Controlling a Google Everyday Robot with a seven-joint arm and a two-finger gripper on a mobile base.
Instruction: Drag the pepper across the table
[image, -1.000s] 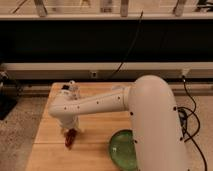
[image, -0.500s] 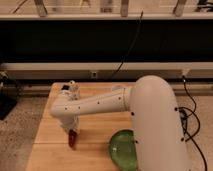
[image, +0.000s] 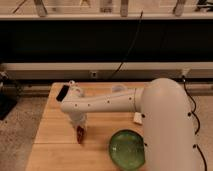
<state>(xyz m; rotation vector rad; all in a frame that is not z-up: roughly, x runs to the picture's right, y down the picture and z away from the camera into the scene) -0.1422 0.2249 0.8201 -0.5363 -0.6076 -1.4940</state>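
The pepper (image: 80, 134) is a small dark-red piece lying on the light wooden table (image: 50, 135), left of centre. My gripper (image: 78, 125) hangs down from the white arm (image: 107, 103) and sits right on top of the pepper, touching its upper end. The arm reaches in from the right across the table. The wrist hides the upper part of the pepper.
A green bowl (image: 127, 148) stands at the front, right of the pepper. A small white object (image: 137, 118) lies by the arm. A small white bottle (image: 71, 84) and a pale cup-like thing (image: 118, 88) stand near the table's far edge. Speckled floor (image: 17, 130) lies to the left.
The gripper and the pepper have moved together a short way to the right across the table, towards the green bowl.
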